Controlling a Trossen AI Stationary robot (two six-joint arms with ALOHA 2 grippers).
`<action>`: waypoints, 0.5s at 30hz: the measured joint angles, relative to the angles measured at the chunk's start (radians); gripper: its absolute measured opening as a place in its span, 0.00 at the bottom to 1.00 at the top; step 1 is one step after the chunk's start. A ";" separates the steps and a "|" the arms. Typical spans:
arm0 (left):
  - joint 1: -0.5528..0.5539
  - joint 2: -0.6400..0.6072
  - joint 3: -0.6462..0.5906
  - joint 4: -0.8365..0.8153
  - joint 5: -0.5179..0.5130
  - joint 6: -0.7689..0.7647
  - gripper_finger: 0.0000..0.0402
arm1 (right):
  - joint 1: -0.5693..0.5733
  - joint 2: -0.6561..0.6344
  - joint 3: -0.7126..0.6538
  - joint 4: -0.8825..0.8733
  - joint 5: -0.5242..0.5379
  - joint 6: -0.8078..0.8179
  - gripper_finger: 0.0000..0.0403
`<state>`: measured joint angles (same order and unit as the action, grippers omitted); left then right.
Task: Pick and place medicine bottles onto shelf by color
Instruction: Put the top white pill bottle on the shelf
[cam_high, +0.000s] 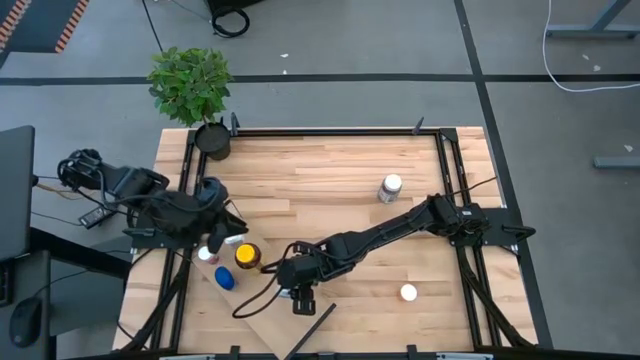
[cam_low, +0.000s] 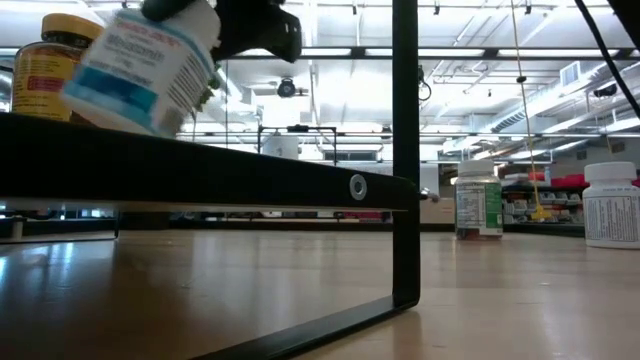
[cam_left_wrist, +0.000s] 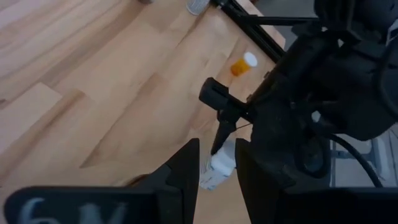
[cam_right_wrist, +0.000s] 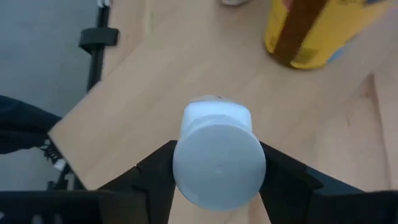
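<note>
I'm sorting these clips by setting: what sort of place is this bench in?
Probably a large lab or workshop hall: a grey floor marked with dark tape lines, rows of ceiling strip lights over open space, and stocked shelving at the far wall.

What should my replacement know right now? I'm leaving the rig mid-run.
Right end effector: shut on a white bottle, tilted just over the shelf.
Left end effector: by a small bottle near the table's left edge.
Done: amber bottle and blue-capped bottle seem to stand on the shelf.
To do: set the white bottle down, then fetch the far bottle and the near bottle from the open table.
</note>
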<state>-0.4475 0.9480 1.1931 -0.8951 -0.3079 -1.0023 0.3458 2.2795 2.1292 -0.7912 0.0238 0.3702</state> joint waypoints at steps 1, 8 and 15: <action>-0.002 0.003 0.000 0.002 0.000 0.000 0.27 | 0.000 0.000 0.000 0.001 -0.006 0.001 0.54; -0.011 0.021 0.000 0.004 0.000 0.002 0.27 | 0.000 0.000 0.000 0.006 -0.008 0.008 0.64; -0.011 0.021 0.000 0.008 0.038 0.017 0.27 | -0.011 0.000 0.013 -0.023 -0.006 0.029 0.68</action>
<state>-0.4583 0.9688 1.1932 -0.8869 -0.2703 -0.9850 0.3351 2.2795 2.1418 -0.8141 0.0183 0.3994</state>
